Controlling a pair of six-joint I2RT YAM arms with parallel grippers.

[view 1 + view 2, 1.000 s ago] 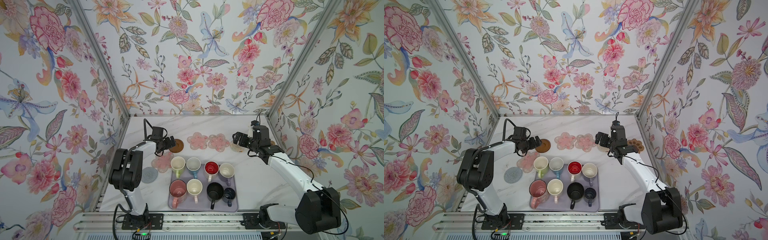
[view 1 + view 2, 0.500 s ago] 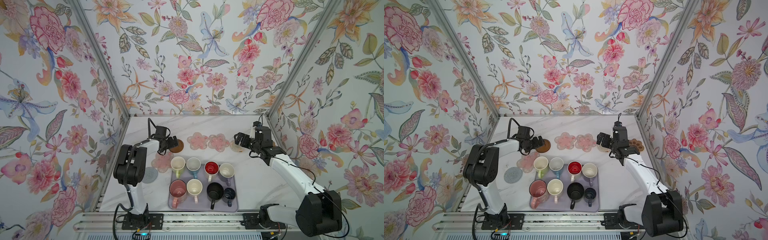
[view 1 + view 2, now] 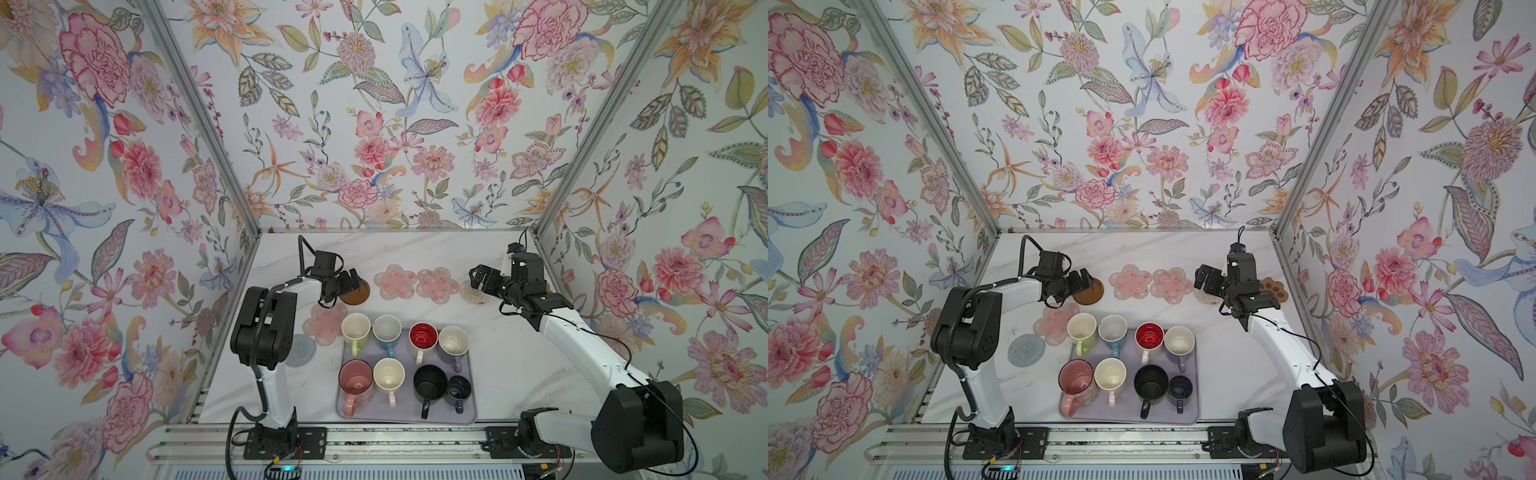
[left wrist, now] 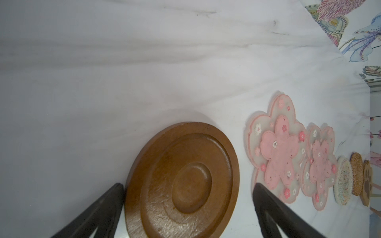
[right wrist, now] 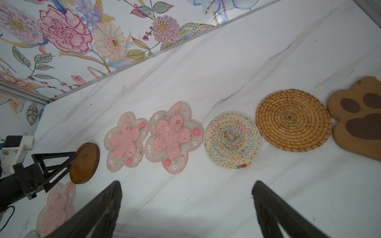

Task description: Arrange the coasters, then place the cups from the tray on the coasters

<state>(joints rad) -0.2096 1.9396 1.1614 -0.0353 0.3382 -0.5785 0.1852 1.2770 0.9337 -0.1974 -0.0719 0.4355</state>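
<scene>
Left jaws wide astride brown disc [image 4: 183, 181]

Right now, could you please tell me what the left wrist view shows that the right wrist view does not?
Only the left wrist view: the stepped rings of the brown disc up close, between the open fingers of the left gripper. Only the right wrist view: a third pink flower coaster lying apart from the row, and the open right gripper. Both: the disc, the left gripper, two pink flower coasters side by side, the multicoloured woven round, the straw woven round, the paw coaster.
</scene>
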